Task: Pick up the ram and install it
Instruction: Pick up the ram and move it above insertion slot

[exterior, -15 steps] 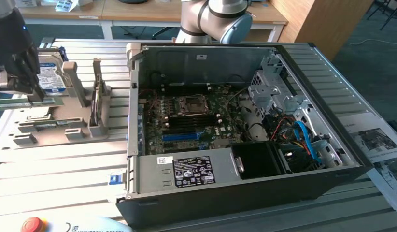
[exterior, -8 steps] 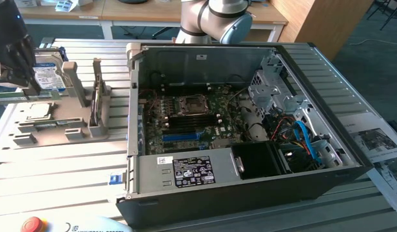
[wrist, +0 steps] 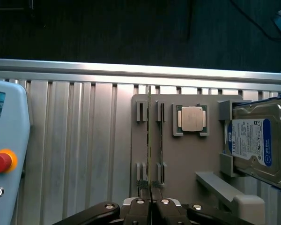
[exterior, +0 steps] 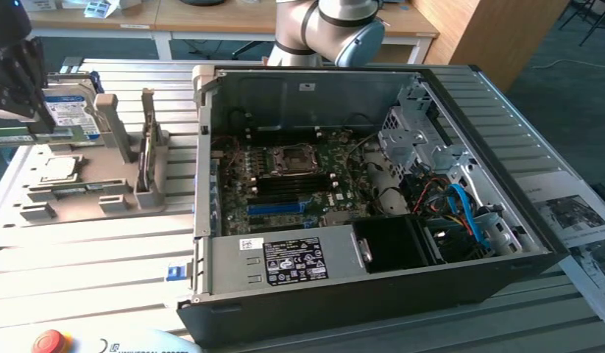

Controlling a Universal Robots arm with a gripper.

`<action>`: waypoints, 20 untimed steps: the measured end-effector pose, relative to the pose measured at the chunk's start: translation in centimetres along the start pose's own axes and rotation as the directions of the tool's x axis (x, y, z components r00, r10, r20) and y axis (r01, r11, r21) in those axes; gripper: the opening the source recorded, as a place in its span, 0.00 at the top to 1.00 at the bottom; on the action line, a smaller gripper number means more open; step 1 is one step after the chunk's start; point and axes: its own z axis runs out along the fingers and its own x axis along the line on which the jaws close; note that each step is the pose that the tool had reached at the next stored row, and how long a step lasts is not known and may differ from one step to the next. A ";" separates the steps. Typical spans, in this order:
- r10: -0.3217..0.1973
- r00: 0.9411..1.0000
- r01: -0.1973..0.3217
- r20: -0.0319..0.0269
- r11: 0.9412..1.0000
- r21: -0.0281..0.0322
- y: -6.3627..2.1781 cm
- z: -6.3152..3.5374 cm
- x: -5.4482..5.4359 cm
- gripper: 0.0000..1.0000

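The ram (exterior: 13,137) is a thin green stick at the exterior view's far left, and my gripper (exterior: 23,123) is shut on it from above. It hangs lifted over the left end of the grey holder tray (exterior: 87,193). In the wrist view the ram (wrist: 150,140) shows edge-on as a thin line running out from between my closed fingers (wrist: 141,206), above the tray's slotted posts (wrist: 140,112). The open computer case (exterior: 538,243) lies to the exterior view's right. Its motherboard (exterior: 313,158) has dark memory slots (exterior: 282,190) and a blue slot (exterior: 278,208).
A silver hard drive (exterior: 72,110) (wrist: 253,140) with a blue-white label stands in the tray beside my gripper. A processor chip (exterior: 59,168) (wrist: 191,117) lies on the tray. A teach pendant with a red button (wrist: 1,161) rests on the slatted table. Papers (exterior: 578,220) lie beyond the case.
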 end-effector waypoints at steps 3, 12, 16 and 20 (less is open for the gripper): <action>0.001 1.000 -0.001 0.000 1.000 0.000 0.03 -0.63 0.0 0.88; 0.003 1.000 -0.003 0.000 1.000 0.000 0.09 -1.91 0.0 0.88; 0.003 1.000 -0.003 0.000 1.000 0.000 0.09 -2.00 0.0 0.88; 0.003 1.000 -0.003 0.000 1.000 0.000 0.12 -2.56 -0.1 0.88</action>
